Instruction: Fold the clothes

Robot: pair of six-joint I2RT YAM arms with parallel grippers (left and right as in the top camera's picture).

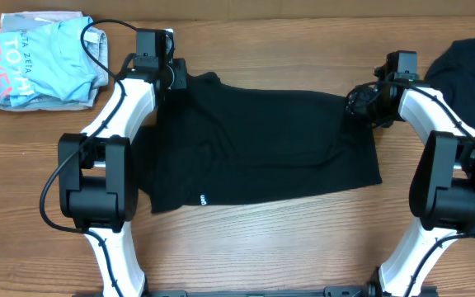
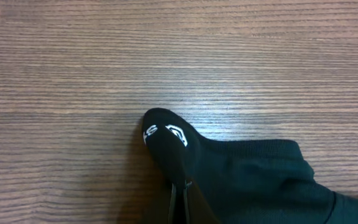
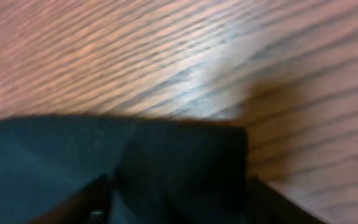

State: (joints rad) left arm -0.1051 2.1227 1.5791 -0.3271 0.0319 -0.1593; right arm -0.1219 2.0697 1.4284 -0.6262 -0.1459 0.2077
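A black T-shirt (image 1: 262, 140) lies folded into a wide rectangle in the middle of the table, with a small white print (image 1: 203, 199) near its front edge. My left gripper (image 1: 171, 76) is at its far left corner, shut on a fold of the fabric (image 2: 229, 174); a bit of white print (image 2: 166, 132) shows at the tip of the pinched cloth, and the jaws (image 2: 180, 202) are closed. My right gripper (image 1: 358, 101) is at the far right corner. Its fingers stand wide apart with the shirt's corner (image 3: 185, 168) between them (image 3: 179, 202); that view is blurred.
A second black garment (image 1: 472, 70) lies at the right edge, partly behind the right arm. A pile of light blue and grey clothes (image 1: 39, 62) sits at the far left. Bare wooden table (image 1: 262, 247) lies in front of the shirt.
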